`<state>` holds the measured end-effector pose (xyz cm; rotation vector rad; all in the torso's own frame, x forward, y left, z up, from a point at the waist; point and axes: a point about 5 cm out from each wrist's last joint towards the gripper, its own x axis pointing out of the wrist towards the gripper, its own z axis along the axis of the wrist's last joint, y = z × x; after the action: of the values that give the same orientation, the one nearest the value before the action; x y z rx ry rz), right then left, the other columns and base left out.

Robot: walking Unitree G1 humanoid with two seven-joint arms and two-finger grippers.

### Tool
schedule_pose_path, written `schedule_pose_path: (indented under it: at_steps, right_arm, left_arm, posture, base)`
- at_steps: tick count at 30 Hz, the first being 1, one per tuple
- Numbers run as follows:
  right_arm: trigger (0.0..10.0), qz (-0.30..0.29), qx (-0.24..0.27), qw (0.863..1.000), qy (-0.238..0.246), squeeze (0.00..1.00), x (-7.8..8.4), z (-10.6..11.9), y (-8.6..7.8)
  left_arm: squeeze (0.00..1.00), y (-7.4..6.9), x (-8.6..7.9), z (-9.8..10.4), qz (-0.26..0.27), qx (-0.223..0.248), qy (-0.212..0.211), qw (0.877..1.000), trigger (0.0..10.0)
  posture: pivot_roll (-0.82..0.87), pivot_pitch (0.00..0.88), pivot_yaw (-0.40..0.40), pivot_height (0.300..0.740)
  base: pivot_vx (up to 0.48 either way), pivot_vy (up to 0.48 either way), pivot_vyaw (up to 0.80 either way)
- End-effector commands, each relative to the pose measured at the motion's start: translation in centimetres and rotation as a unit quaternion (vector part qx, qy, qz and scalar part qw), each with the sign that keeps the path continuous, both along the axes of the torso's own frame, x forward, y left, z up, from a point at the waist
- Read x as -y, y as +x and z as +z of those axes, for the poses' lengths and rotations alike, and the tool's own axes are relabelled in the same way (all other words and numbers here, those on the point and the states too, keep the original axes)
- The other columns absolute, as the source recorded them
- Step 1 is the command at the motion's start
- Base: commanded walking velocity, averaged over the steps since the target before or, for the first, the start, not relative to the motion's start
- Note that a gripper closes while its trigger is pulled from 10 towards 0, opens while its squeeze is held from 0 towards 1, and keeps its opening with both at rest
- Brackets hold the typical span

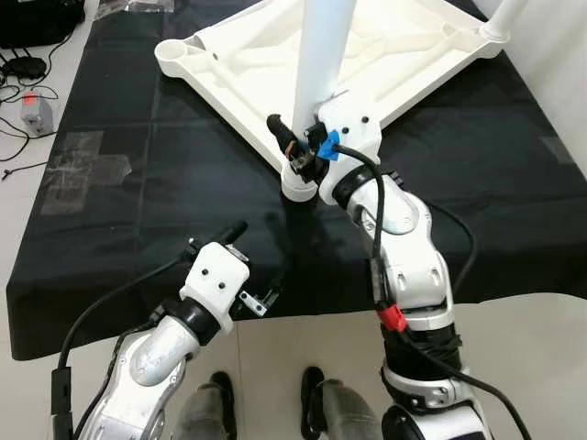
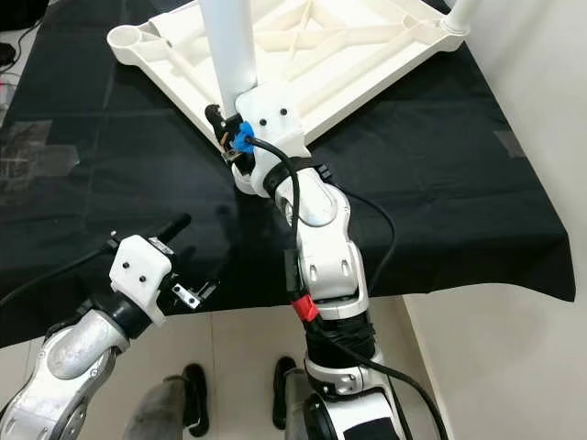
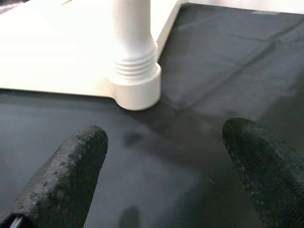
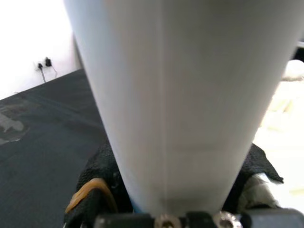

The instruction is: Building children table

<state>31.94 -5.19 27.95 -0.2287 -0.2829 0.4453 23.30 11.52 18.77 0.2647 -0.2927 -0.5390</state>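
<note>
The white plastic tabletop (image 1: pixel 404 50) lies upside down on a black cloth (image 1: pixel 183 183). A white leg (image 1: pixel 323 55) stands upright in the corner socket (image 1: pixel 298 183) nearest me. My right gripper (image 1: pixel 304 151) is shut on that leg just above the socket; its black fingers (image 4: pixel 102 166) hug the leg (image 4: pixel 180 95) on both sides. My left gripper (image 3: pixel 164 156) hovers open over the cloth near the front edge, short of the socket (image 3: pixel 137 90), with nothing between its fingers (image 3: pixel 66 175). A second leg (image 1: pixel 506 16) stands in the far right corner. The far left socket (image 1: pixel 174 55) is empty.
The cloth's front edge (image 1: pixel 138 339) runs just past my left gripper (image 1: pixel 257 261). Clear tape patches (image 1: pixel 87 165) lie on the cloth at left. On the floor to the left sit a grey box with a red button (image 1: pixel 37 112), cables and a black bag (image 1: pixel 37 18).
</note>
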Motion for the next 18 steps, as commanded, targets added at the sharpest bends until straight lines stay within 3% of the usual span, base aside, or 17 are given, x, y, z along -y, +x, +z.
schedule_pose_path:
  at_steps: [1, 5, 11, 14, 18]
  right_arm:
    - [10.0, -0.026, -0.139, 0.99, 0.0, 0.0, -0.5, -5.0, 0.3]
    - [10.0, -0.037, -0.147, 0.988, -0.003, 0.0, -0.6, -4.8, -0.2]
    - [10.0, -0.019, -0.152, 0.987, -0.038, 0.0, 0.0, -3.6, 1.7]
    - [10.0, -0.032, -0.17, 0.985, -0.022, 0.0, 0.9, -2.9, 3.5]
    - [10.0, -0.051, -0.17, 0.984, -0.003, 0.0, 1.6, -2.4, 4.2]
  left_arm:
    - [0.0, 0.1, -0.2, -0.4, 0.006, 0.0, 0.002, 1.0, 10.0]
    - [0.0, 0.4, -0.4, -0.8, 0.013, 0.001, 0.004, 1.0, 10.0]
    - [0.0, 1.1, -0.8, -0.9, 0.027, 0.003, -0.01, 1.0, 10.0]
    - [0.0, 1.2, -0.9, -0.9, 0.03, 0.005, -0.011, 0.999, 10.0]
    - [0.0, 1.2, -0.9, -1.0, 0.034, 0.007, -0.011, 0.999, 10.0]
  posture:
    - [0.02, 0.28, -0.077, 0.74]
    - [0.02, 0.252, -0.085, 0.74]
    - [0.01, 0.229, -0.097, 0.74]
    - [0.01, 0.227, -0.107, 0.74]
    - [0.02, 0.233, -0.109, 0.74]
  base:
    - [0.0, 0.0, 0.0]
    - [0.0, 0.0, 0.0]
    - [0.0, 0.0, 0.0]
    - [0.0, 0.0, 0.0]
    - [0.0, 0.0, 0.0]
